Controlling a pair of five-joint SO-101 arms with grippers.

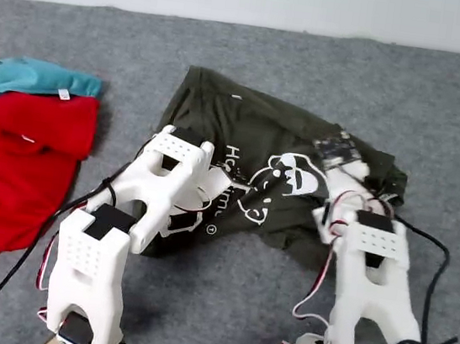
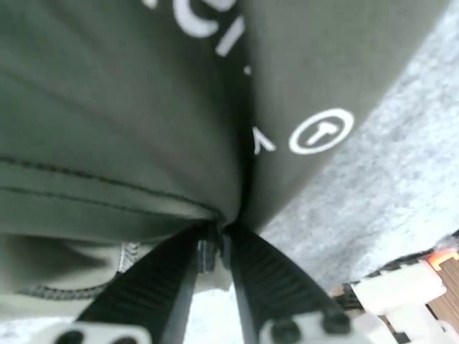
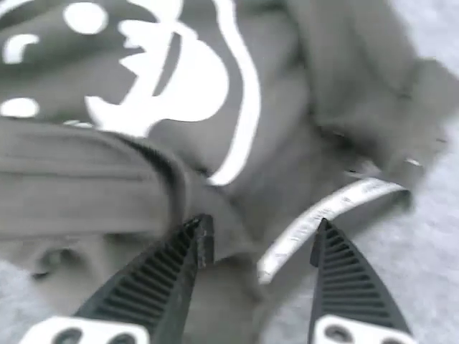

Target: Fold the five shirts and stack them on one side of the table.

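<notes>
A dark green shirt (image 1: 252, 132) with a white print lies crumpled on the grey table, between the two arms. My left gripper (image 2: 221, 236) is shut on a pinched fold of this green shirt (image 2: 107, 107), close to its near hem; from above, that left gripper (image 1: 213, 191) sits at the shirt's near left part. My right gripper (image 3: 262, 240) stands open just over the green shirt (image 3: 323, 72), its fingers on either side of a white strip on the cloth. In the high view the right gripper (image 1: 342, 155) is at the shirt's right side.
A red shirt (image 1: 19, 161) lies spread at the table's left edge, with a teal shirt (image 1: 30, 78) partly under its far side. Bare grey table (image 1: 440, 123) runs to the right and behind the green shirt. Cables trail beside both arm bases.
</notes>
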